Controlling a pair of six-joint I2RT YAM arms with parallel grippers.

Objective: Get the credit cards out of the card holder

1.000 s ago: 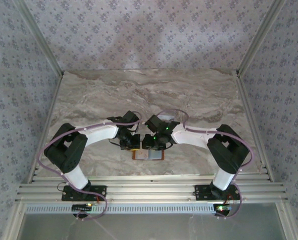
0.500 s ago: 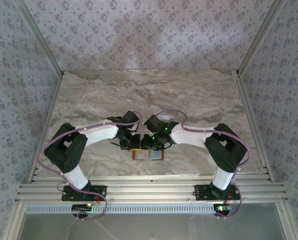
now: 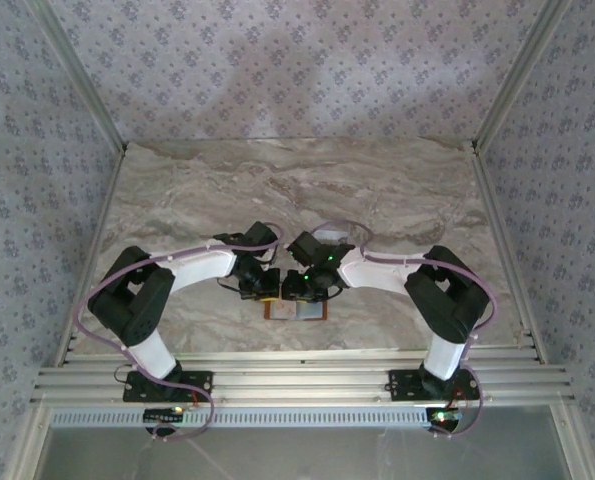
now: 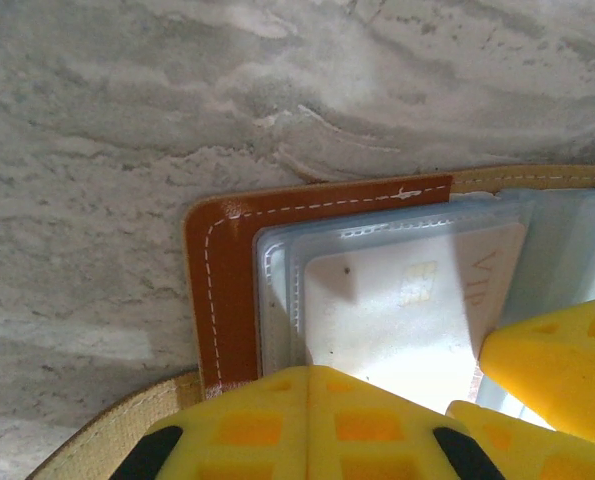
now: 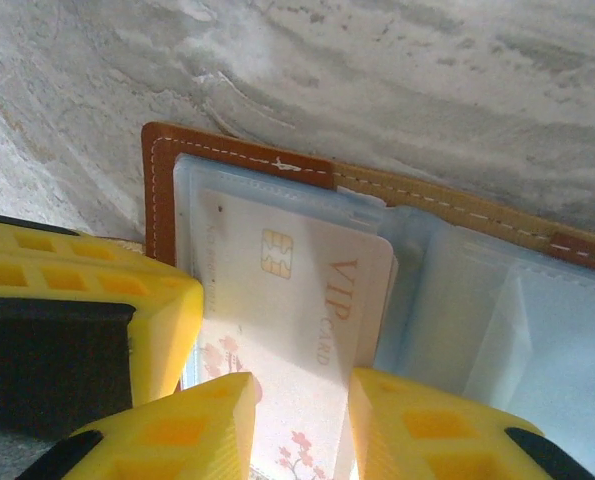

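The card holder (image 3: 297, 311) lies open near the table's front edge, brown leather (image 4: 222, 280) with pale blue sleeves (image 5: 477, 300). A white credit card (image 5: 297, 290) marked VIP sticks partly out of the left sleeves (image 4: 397, 310). My left gripper (image 4: 312, 400) is shut, its joined yellow tips resting on the card holder's left half at the card's near edge. My right gripper (image 5: 302, 420) stands open, one finger on each side over the card, with the card's flowered end showing in the gap. From above both grippers (image 3: 260, 288) (image 3: 299, 288) meet over the card holder.
The marble-patterned table (image 3: 297, 190) stretches bare behind the arms. An aluminium rail frame (image 3: 297, 380) runs along the near edge. Patterned walls close in the left, right and back.
The right arm has edged slightly to the left over the card holder. The left arm and both grippers' openings look unchanged.
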